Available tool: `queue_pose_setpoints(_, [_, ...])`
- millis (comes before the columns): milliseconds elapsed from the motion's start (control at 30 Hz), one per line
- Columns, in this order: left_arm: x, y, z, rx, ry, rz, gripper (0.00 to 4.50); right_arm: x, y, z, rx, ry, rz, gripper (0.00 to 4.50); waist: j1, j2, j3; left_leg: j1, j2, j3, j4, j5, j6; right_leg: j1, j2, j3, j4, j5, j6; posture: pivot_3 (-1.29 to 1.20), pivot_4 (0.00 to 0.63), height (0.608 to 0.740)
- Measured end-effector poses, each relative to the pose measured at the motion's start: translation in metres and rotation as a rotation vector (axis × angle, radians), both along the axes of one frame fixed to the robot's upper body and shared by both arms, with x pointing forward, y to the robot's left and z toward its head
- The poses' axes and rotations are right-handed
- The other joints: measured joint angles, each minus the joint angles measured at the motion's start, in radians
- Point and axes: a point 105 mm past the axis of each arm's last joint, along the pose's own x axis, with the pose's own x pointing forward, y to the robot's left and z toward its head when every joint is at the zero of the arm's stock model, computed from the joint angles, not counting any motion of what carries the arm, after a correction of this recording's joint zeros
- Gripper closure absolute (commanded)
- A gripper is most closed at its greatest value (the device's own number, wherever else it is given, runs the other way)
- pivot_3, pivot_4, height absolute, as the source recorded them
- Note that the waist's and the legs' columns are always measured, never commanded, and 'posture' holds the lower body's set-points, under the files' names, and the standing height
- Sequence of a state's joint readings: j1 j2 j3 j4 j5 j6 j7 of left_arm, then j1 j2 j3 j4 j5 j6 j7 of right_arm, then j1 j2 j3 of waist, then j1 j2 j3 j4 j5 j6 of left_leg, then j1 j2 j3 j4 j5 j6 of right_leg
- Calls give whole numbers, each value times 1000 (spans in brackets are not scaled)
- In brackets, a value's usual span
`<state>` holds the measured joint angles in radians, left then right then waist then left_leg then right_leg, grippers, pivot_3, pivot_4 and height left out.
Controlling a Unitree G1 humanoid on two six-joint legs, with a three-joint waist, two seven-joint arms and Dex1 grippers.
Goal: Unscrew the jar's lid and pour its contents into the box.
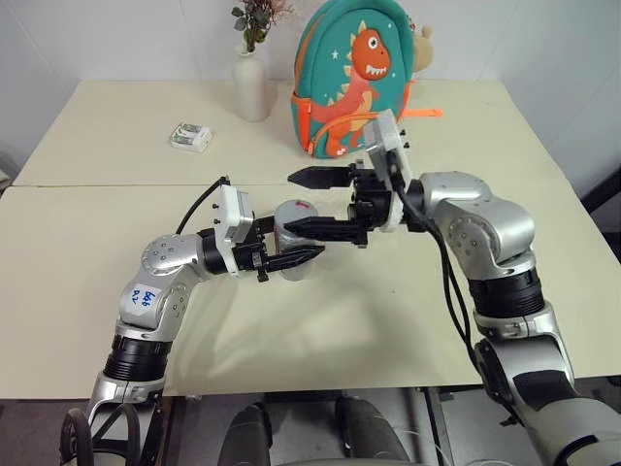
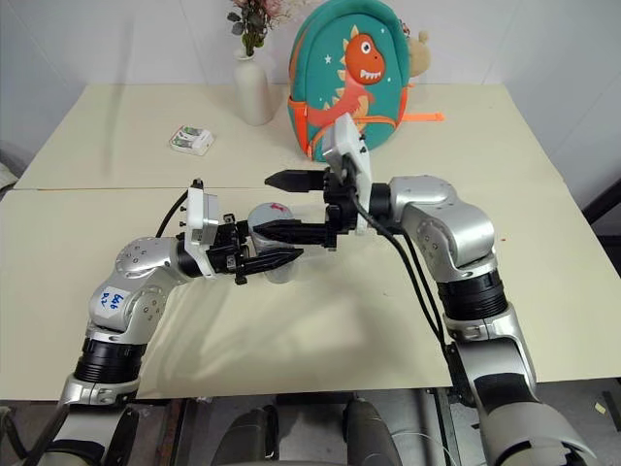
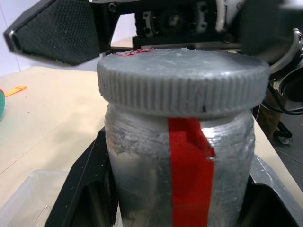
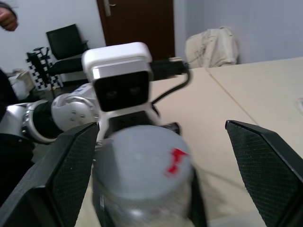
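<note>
Our left hand [image 1: 291, 260] is clamped shut round the jar [image 3: 180, 170], holding it upright above the counter [image 1: 97, 243] so the lid [image 3: 182, 78] faces up, still screwed on. Our right hand [image 1: 309, 202] has both fingers spread wide, one either side of the lid w/o touching, prob. lining up to grip and twist. The box [image 3: 23, 198] sits on the counter just below the left hand, handy for pouring the contents.
</note>
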<state>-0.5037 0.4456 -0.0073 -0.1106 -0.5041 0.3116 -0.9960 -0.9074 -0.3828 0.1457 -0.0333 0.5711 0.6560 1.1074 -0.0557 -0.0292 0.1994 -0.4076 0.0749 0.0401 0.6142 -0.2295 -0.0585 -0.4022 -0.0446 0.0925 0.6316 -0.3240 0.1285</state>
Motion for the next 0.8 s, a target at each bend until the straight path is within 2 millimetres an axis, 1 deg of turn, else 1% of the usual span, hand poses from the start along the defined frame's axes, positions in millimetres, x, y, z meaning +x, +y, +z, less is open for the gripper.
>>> queue_pose_setpoints(333, [0, -1, 0, -5, 1, 3, 2252, 3, 1, -1, -10, -28, -25, 14, 0, 0, 0, 0, 0, 0, 0, 0, 0, 0, 0, 0, 1, 0, 0, 0, 150, 740])
queue_pose_setpoints(600, [5, 1, -1, -14, 12, 38, 2252, 14, 1, -2, -26, -35, -41, 14, 0, 0, 0, 0, 0, 1, 0, 0, 0, -2, 0, 1, 3, 0, 0, 0, 150, 740])
queue_pose_setpoints(800, [9, 2, -3, -7, 20, 63, 2252, 21, -11, -3, -52, -41, -47, 14, 0, 0, 0, -1, 0, 1, 0, 0, 0, -3, 0, 1, 3, 0, 0, 0, 150, 740])
